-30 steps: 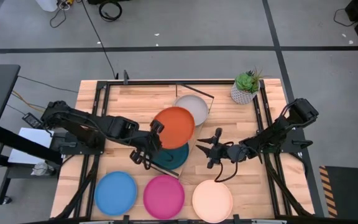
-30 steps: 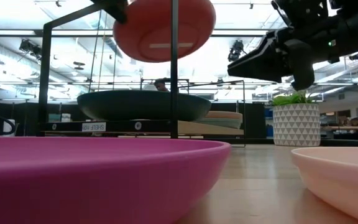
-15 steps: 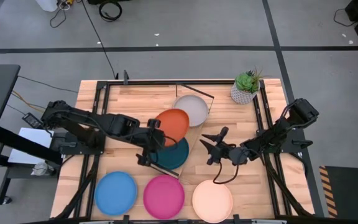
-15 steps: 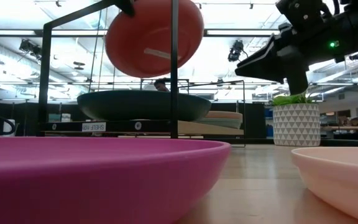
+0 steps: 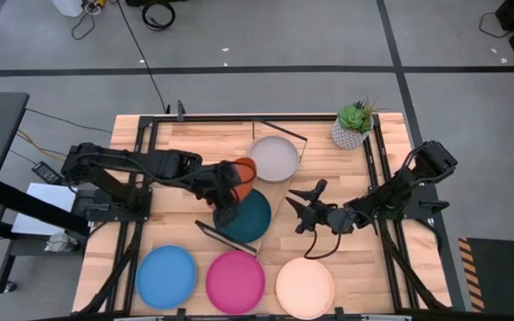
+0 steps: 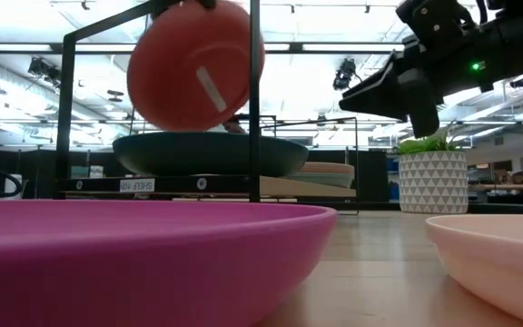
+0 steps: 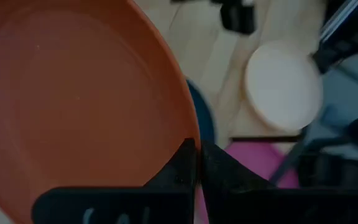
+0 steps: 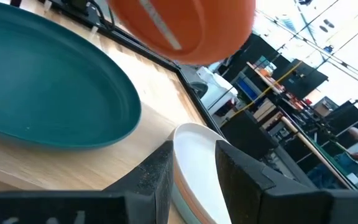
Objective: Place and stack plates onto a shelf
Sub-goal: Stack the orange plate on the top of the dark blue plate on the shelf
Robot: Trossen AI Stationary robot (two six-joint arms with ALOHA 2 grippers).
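My left gripper (image 5: 225, 191) is shut on the orange plate (image 5: 240, 172), which hangs steeply tipped over the dark teal plate (image 5: 248, 218). The low view shows the orange plate's underside (image 6: 196, 65). The teal plate lies flat on the shelf (image 5: 277, 189). On the shelf's far half, a grey plate (image 5: 275, 159) tops a stack of plates (image 6: 330, 173). My right gripper (image 5: 300, 206) is open, right of the shelf and touching nothing. The bright blue plate (image 5: 166, 276), the magenta plate (image 5: 236, 282) and the cream plate (image 5: 305, 287) lie on the table near its near edge. My left gripper (image 7: 199, 163) pinches the orange plate's rim (image 7: 182, 132) between its two shut fingers. The plate is lifted clear above the teal plate (image 6: 209, 153). It is tipped nearly on edge, hollow side toward the wrist.
A small potted plant (image 5: 353, 125) stands at the table's far right corner. Black wire frames (image 6: 254, 100) rise at both ends of the shelf, and the near one stands close to the held plate. Bare wood lies between the shelf and the right arm.
My left gripper has moved toward the far edge and turned at the wrist. The orange plate has tipped from a mild tilt to nearly on edge and has moved a little toward the table's left, over the teal plate. My right gripper has turned slightly in place.
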